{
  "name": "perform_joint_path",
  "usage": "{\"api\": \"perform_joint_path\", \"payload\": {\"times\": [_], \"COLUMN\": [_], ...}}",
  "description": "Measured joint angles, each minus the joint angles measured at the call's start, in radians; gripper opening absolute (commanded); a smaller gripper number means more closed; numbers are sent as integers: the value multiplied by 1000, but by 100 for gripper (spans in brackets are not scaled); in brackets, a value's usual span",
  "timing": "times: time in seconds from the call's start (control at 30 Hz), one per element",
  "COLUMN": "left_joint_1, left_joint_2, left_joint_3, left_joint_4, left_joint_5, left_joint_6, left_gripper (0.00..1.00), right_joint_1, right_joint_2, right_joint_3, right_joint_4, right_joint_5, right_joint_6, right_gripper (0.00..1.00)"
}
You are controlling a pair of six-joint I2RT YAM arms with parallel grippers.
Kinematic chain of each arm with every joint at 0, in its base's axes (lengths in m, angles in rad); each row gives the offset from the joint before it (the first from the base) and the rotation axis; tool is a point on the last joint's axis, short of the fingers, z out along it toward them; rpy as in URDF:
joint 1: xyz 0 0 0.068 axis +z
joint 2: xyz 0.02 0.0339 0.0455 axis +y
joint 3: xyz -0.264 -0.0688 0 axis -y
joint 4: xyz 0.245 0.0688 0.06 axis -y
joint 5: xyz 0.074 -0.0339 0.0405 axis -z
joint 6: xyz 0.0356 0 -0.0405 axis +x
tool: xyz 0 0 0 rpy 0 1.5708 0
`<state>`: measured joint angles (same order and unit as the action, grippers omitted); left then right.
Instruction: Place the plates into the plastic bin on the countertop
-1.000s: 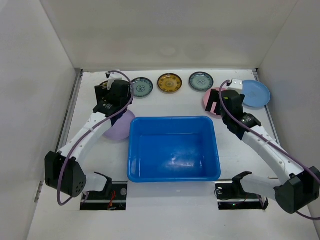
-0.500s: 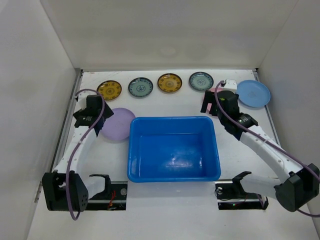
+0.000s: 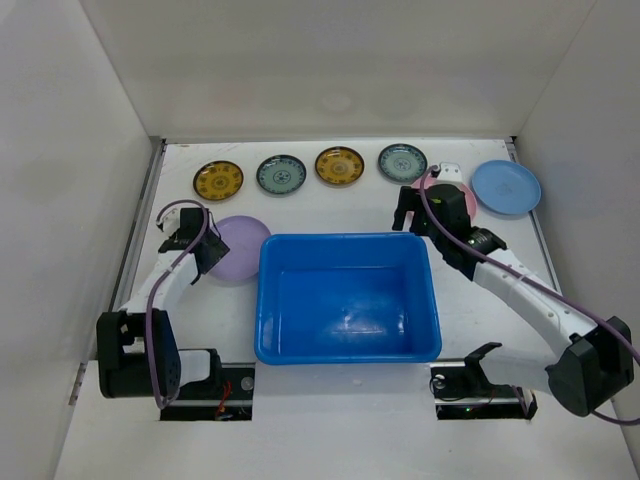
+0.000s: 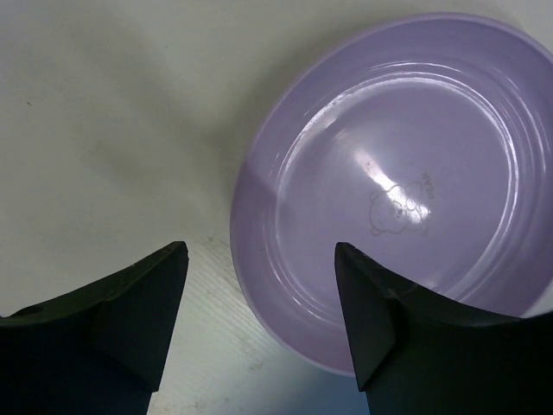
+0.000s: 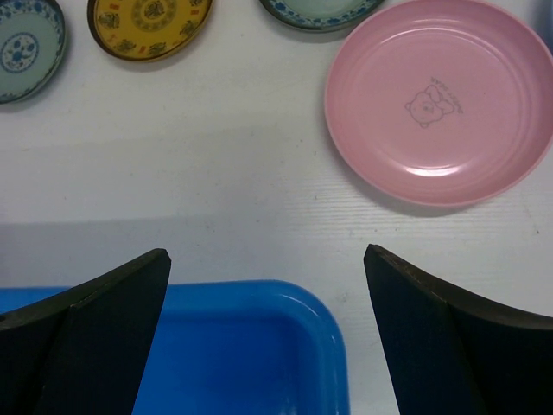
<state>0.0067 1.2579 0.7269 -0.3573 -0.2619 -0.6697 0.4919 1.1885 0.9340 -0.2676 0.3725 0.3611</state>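
Note:
The blue plastic bin [image 3: 345, 238] stands empty in the middle of the white countertop [image 3: 480, 300]. A lavender plate [image 3: 240, 248] lies at its left. My left gripper [image 3: 205, 252] is open and low at that plate's left edge; in the left wrist view the gripper [image 4: 259, 251] straddles the rim of the lavender plate [image 4: 406, 190]. My right gripper [image 3: 418, 218] is open and empty over the bin's far right corner [image 5: 285, 337]. The pink plate [image 5: 441, 99] lies just beyond the right gripper [image 5: 266, 252]. A light-blue plate [image 3: 506, 187] lies at the far right.
Small patterned plates line the back: amber [image 3: 218, 180], teal [image 3: 283, 173], amber [image 3: 339, 165], teal [image 3: 402, 162]. White walls close in the left, back and right. The arm bases sit at the near edge.
My left arm has swung back from the far-left plates and come down at the lavender plate's left edge. My right gripper has moved left off the pink plate toward the bin's corner.

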Motion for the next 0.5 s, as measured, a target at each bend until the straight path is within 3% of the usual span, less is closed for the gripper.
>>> {"api": "perform_joint_path", "payload": {"times": [0.23,0.5], "left_joint_1": [3,22], "left_joint_2": [72,142], "left_joint_3": [-1,-1], "left_joint_4": [34,61], "left_joint_5": [-4,-4], "left_joint_6": [-3,-13], "left_gripper": [55,31], "right_joint_1": [0,0], "right_joint_2": [13,16], "right_joint_3": [-1,-1], "right_joint_4": [7,7], "right_joint_5": [-16,-23], "right_joint_6": [6,10], "right_gripper": [100,100]}}
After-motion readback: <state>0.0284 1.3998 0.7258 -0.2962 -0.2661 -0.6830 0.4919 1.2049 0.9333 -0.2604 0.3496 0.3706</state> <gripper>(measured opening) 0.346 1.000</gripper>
